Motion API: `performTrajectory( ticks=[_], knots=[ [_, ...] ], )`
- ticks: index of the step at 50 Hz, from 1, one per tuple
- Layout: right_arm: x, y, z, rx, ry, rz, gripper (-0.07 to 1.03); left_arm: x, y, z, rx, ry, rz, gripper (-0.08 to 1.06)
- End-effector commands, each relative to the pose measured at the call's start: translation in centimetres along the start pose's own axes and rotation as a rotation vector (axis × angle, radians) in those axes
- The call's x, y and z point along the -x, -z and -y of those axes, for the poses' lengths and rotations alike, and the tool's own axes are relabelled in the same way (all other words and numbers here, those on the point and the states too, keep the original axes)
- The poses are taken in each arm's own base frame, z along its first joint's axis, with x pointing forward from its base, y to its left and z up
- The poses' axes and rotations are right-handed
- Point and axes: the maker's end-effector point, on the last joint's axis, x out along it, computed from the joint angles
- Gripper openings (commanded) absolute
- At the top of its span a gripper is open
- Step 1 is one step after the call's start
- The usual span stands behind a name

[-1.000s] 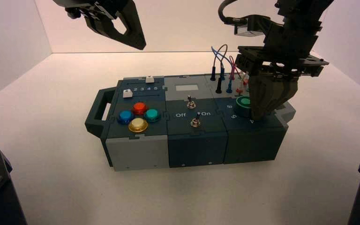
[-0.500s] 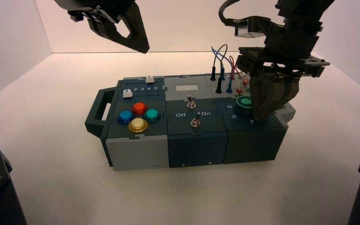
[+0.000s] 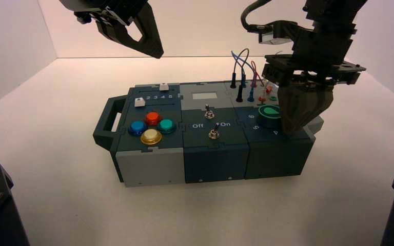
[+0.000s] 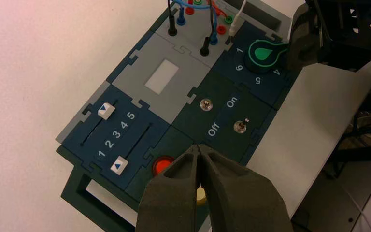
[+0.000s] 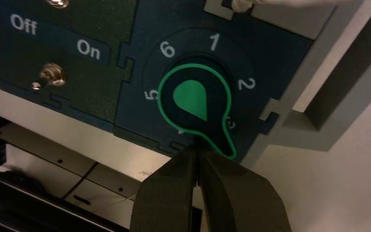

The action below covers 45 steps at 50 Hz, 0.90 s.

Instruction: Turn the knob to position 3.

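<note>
Right tool (image 3: 289, 128) has shifted rightward, closed, just beside the knob (image 5: 191, 99); left tool (image 3: 159, 54) (also closed) hangs above the box (image 3: 213, 164).

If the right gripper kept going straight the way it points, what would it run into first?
Probably the pointer tip of the green knob, just ahead of the right gripper, though the gap in depth is unclear.

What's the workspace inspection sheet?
Surface: pale table, box on it
Job's things: green knob, pointer tip between the dial's 3 and 4
Clutter: nothing seen
Grippers: right pincer shut, at the knob's pointer; left pincer shut, idle above the box's left side
Cables: blue, black, red and white wires at the box's far right
Surroundings: pale walls
</note>
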Motion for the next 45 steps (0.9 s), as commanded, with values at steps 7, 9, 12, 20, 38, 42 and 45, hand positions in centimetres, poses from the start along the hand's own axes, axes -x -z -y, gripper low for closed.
performTrajectory(
  ticks=[7, 9, 12, 20, 38, 42, 45],
  knots=[
    [0.8, -0.8, 0.0, -0.004, 0.008, 0.022, -0.02, 0.7, -1.7, 0.2, -0.006, 0.005, 0.047, -0.03],
    [0.8, -0.8, 0.2, -0.011, 0.01, 0.02, -0.02, 0.7, -1.7, 0.2, -0.006, 0.005, 0.049, -0.03],
    [0.8, -0.9, 0.6, -0.024, 0.012, 0.018, -0.02, 0.7, -1.7, 0.2, -0.005, 0.005, 0.049, -0.03],
    [1.3, -1.4, 1.1, -0.042, 0.015, 0.032, -0.02, 0.7, -1.7, 0.2, -0.006, 0.005, 0.049, -0.03],
    [1.4, -1.2, 1.2, -0.037, 0.019, 0.018, -0.02, 0.7, -1.7, 0.2, -0.006, 0.005, 0.049, -0.03],
    [1.5, -0.9, 1.1, -0.037, 0.016, 0.012, -0.02, 0.7, -1.7, 0.2, -0.006, 0.005, 0.046, -0.03],
    [1.7, -0.8, 1.0, -0.037, 0.014, 0.013, -0.02, 0.7, -1.7, 0.2, -0.006, 0.005, 0.046, -0.03]
  ],
)
